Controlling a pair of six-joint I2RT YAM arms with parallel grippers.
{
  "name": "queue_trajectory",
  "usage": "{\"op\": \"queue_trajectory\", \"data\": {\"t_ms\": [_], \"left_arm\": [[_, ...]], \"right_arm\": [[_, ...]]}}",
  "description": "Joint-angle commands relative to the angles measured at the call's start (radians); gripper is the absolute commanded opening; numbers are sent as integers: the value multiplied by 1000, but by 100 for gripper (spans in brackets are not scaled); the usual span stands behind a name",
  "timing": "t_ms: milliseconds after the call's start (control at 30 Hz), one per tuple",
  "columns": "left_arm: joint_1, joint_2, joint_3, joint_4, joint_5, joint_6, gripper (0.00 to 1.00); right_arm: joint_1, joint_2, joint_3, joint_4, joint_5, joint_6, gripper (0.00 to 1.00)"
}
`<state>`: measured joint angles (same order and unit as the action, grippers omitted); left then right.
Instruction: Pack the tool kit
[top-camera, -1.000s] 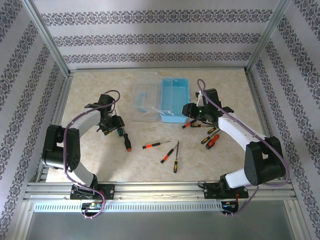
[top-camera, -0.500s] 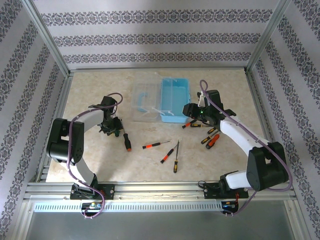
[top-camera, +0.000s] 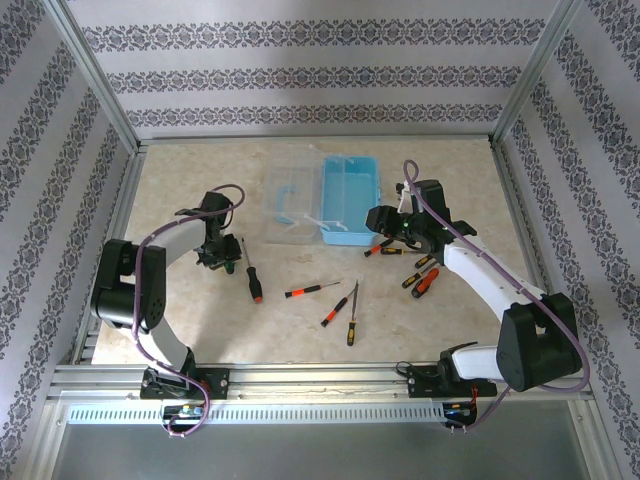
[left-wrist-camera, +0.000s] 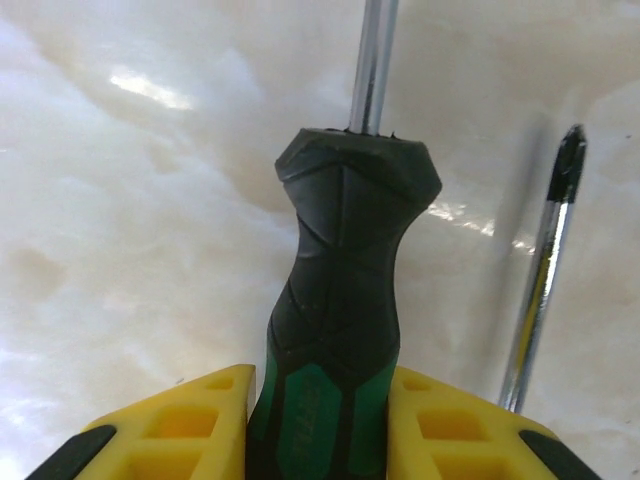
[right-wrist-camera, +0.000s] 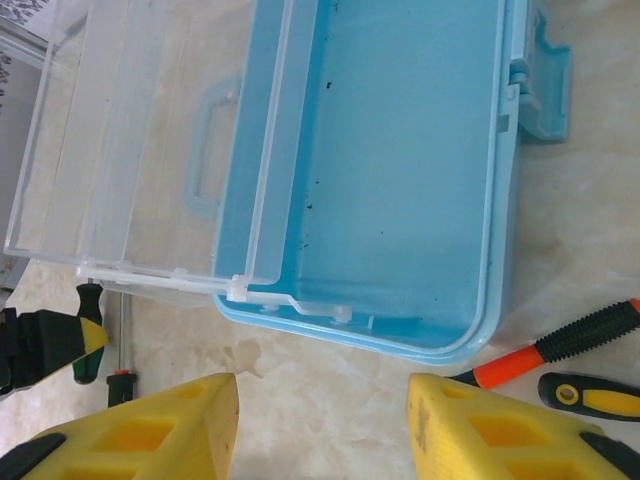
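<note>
A screwdriver with a green and black handle (left-wrist-camera: 340, 300) lies on the marble table, its shaft pointing away from me. My left gripper (left-wrist-camera: 320, 395) is shut on that handle, with a yellow pad pressed to each side; from above the left gripper (top-camera: 222, 262) is low over the table's left part. The open blue tool box (top-camera: 349, 160) stands at the back middle and its blue floor (right-wrist-camera: 400, 150) is bare. Its clear lid (top-camera: 290, 205) is folded out to the left. My right gripper (right-wrist-camera: 322, 400) hovers open by the box's near right corner.
A red and black screwdriver (top-camera: 252, 278) lies just right of the left gripper, and its shaft (left-wrist-camera: 540, 290) runs beside the held handle. Several more screwdrivers (top-camera: 335, 312) lie scattered in the middle. Others (top-camera: 424, 280), one with an orange and black handle (right-wrist-camera: 560, 345), lie below the right gripper.
The left gripper's jaws have closed onto the green-handled screwdriver, and the left arm has drawn in slightly. The right arm has hardly moved.
</note>
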<state>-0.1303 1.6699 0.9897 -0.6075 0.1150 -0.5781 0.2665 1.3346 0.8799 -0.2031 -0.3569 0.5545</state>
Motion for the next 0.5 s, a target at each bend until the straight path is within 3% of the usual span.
{"op": "queue_trajectory", "data": {"t_ms": [0,200,467], "left_arm": [[10,-103,66,-101,-68,53,25],[-21,-197,203,-203,-89,108,26],[-201,-154,469,-267,-130,140,26]], "right_arm": [[5,13,-9,31,-27,19,50],[-27,9,-9,39,-40,31,50],[-53,-13,-5,93,-126,87,50]]}}
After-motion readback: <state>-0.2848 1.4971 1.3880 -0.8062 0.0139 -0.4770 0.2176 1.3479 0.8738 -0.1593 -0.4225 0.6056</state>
